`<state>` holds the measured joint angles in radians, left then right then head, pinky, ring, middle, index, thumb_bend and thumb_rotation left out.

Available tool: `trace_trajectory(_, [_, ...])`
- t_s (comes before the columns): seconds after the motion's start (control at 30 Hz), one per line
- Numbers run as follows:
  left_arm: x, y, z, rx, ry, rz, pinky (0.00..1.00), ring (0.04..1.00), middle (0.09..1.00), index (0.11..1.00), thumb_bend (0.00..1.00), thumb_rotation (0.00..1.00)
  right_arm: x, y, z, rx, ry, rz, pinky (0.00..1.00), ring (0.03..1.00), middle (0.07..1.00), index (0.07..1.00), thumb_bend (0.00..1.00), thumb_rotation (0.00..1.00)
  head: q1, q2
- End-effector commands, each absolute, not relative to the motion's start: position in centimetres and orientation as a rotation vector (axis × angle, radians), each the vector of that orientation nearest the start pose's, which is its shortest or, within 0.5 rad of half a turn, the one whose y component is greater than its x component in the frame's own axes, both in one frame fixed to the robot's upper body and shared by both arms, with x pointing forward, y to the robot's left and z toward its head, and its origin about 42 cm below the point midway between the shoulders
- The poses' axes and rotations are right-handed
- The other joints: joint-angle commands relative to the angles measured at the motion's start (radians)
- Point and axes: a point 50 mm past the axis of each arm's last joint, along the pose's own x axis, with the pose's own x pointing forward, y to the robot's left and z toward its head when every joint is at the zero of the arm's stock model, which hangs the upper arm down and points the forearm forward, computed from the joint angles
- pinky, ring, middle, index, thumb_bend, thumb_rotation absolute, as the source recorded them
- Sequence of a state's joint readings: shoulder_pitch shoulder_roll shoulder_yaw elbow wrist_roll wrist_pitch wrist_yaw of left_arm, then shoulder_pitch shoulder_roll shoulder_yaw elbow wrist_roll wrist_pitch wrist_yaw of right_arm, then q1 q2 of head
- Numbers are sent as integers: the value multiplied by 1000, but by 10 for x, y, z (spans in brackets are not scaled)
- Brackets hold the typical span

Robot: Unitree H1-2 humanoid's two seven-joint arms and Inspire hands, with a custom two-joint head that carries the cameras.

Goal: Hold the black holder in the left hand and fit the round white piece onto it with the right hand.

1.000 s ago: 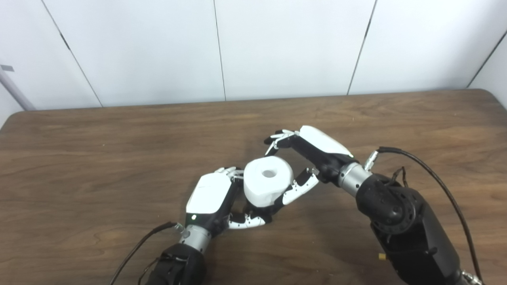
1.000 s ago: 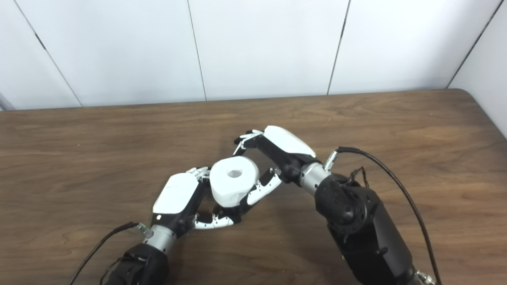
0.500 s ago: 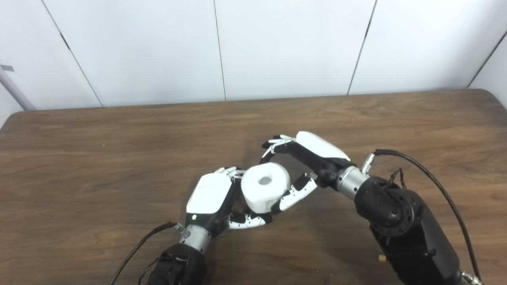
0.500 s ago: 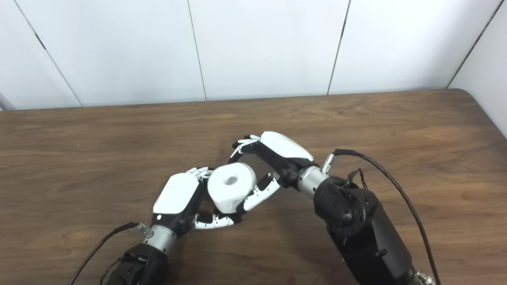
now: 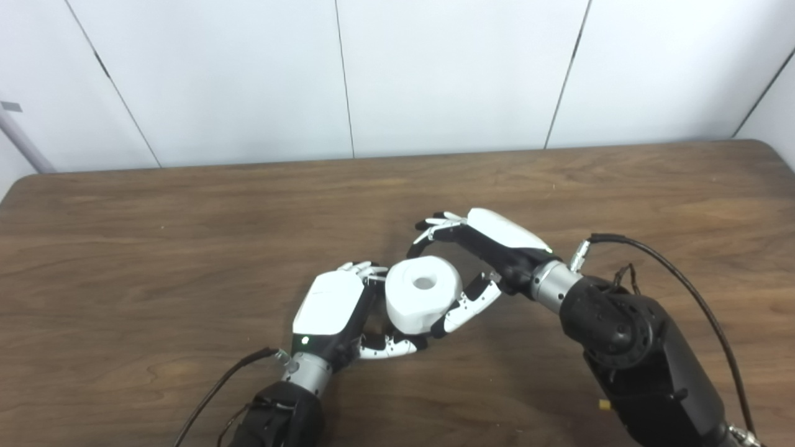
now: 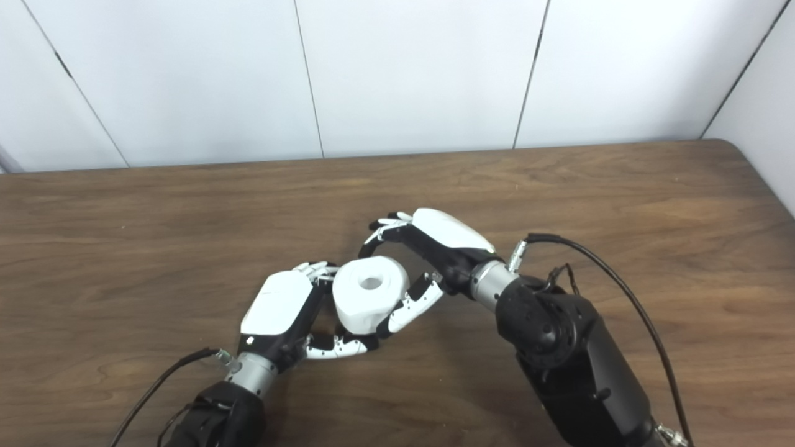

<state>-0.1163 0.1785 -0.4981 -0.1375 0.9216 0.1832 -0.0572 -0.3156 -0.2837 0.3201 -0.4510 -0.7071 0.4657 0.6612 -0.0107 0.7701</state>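
Gripping: right hand (image 5: pixel 481 261) fingers (image 5: pixel 463 304) clasp round white piece (image 5: pixel 423 294), smooth, centre-holed.
Left hand (image 5: pixel 338 310): clenched around largely hidden black holder beneath it.
Change: piece sits level again above wood-grain bench (image 5: pixel 155 248).

The round white piece (image 5: pixel 423 294) is a thick, matte cylinder with rounded edges and a circular hole in the centre of its top face. The top face points upward, tilted slightly toward the cameras. The piece sits near the middle of the tabletop (image 5: pixel 155 248), between the left hand (image 5: pixel 332 307) and the right hand (image 5: pixel 481 257).

The black holder (image 5: pixel 372 310) is almost entirely hidden. Only dark fragments show under and to the left of the white piece, against the left hand. Its shape cannot be determined.
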Motion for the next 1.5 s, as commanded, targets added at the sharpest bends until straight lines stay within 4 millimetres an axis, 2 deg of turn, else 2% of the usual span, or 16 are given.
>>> trace_trajectory(0.0, [281,124,119,1125,-179,-450,903,857,773,485,522,50,323,-175,262,-1007,-150,522,988,993,925,723,1000,221,0,1])
trace_trajectory(0.43, [281,123,120,1126,-175,-448,905,858,776,485,522,51,313,-191,277,-1044,-143,524,1000,1000,963,810,1000,353,3,0])
trace_trajectory(0.8, [281,128,120,1113,-173,-441,902,858,773,485,522,51,294,-214,276,-1050,-103,485,1000,1000,958,812,1000,351,-1,2])
trace_trajectory(1.2, [280,134,124,1005,-115,-417,899,857,779,493,523,64,290,-220,269,-1022,-82,463,1000,1000,962,819,1000,361,1,2])
trace_trajectory(1.23, [280,135,124,981,-100,-416,865,851,784,494,523,67,290,-220,268,-1023,-84,461,1000,1000,962,818,1000,361,1,2])
trace_trajectory(1.3, [281,135,125,925,-71,-413,818,856,807,625,735,119,291,-219,268,-1021,-85,454,1000,1000,958,815,1000,348,3,1])
trace_trajectory(1.33, [281,136,126,910,-64,-412,801,856,814,662,793,137,291,-219,267,-1020,-85,452,1000,999,958,815,1000,346,3,1])
trace_trajectory(1.47, [283,136,128,893,-52,-407,780,859,835,728,869,181,291,-218,266,-1016,-89,446,1000,997,954,811,1000,348,5,0])
